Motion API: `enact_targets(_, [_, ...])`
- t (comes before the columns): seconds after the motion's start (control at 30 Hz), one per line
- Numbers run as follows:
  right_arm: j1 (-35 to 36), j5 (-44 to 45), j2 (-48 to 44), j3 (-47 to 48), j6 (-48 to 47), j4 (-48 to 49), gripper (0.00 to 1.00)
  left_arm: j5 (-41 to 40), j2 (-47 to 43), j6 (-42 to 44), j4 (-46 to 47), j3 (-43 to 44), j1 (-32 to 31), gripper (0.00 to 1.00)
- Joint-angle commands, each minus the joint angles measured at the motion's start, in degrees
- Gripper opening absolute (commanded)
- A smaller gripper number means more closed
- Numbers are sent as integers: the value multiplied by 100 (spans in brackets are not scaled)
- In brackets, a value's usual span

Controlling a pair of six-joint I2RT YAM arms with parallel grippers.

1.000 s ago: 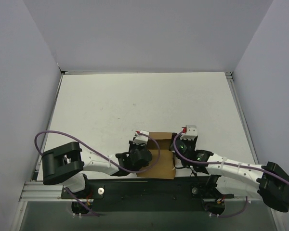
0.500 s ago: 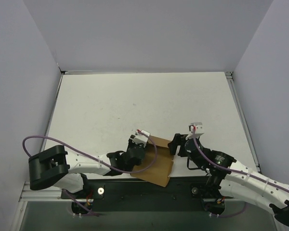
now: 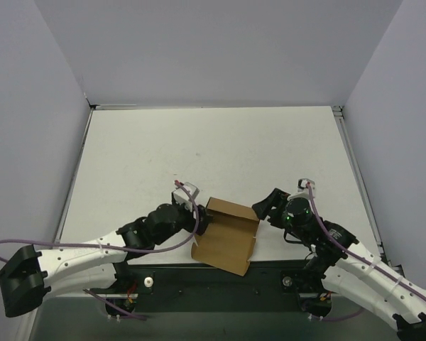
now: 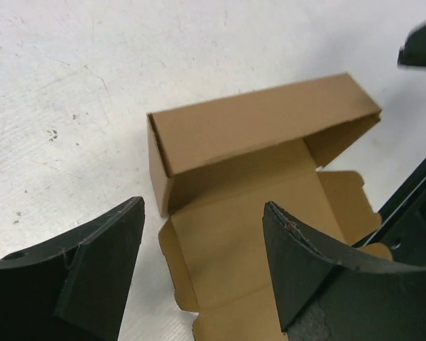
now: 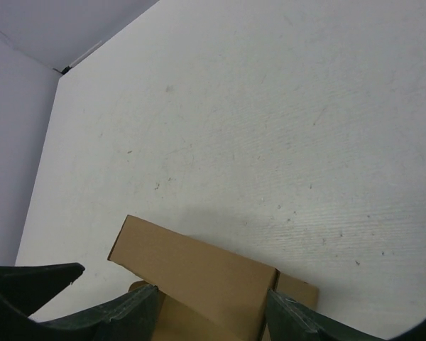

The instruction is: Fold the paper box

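Observation:
The paper box (image 3: 227,238) is brown cardboard, partly folded: its far side stands up as a long hollow wall (image 4: 255,128), and a flat panel with tabs lies toward the near table edge. My left gripper (image 3: 201,222) sits at the box's left end, open, with the panel's left corner showing between its fingers (image 4: 106,263); it holds nothing (image 4: 204,206). My right gripper (image 3: 264,208) hovers just off the box's right end, open. In its wrist view the folded wall (image 5: 199,266) shows between the two fingertips, and the gripper (image 5: 211,291) has no grip on it.
The box's near panel overhangs the table's front edge onto the black mounting rail (image 3: 220,280). White table (image 3: 213,156) stretches beyond the box to grey walls at the back and sides. The left gripper's finger (image 5: 28,277) shows at the lower left of the right wrist view.
The left gripper opened, let go of the box and drew back to the left. The right gripper backed off to the right. The box turned slightly and now lies free.

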Motion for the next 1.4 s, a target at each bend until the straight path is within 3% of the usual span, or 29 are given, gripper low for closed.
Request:
enact_targets(0.0, [-78,-51,-311,-374,588,-98,61,1606,-420,-955,-146,119,1033,77])
enact_targets(0.1, [-78,-86,-408,-497,729,-45,60,2415,-297,-1246,20,172,1684,76])
enact_targets(0.3, [-78,-77,-443,-673,923,-63,56,2899,274,-1431,564,199,2142,70])
enact_targets(0.9, [-105,300,-417,-1016,1029,-142,50,3110,1118,-1537,1225,401,2397,63])
enact_targets(1.17, [-96,292,-311,-1165,1046,-115,47,3233,1399,-1519,1488,340,2432,51])
enact_targets(1.37, [-105,283,-294,-1350,1169,-203,35,3181,1531,-1475,1533,243,2432,39])
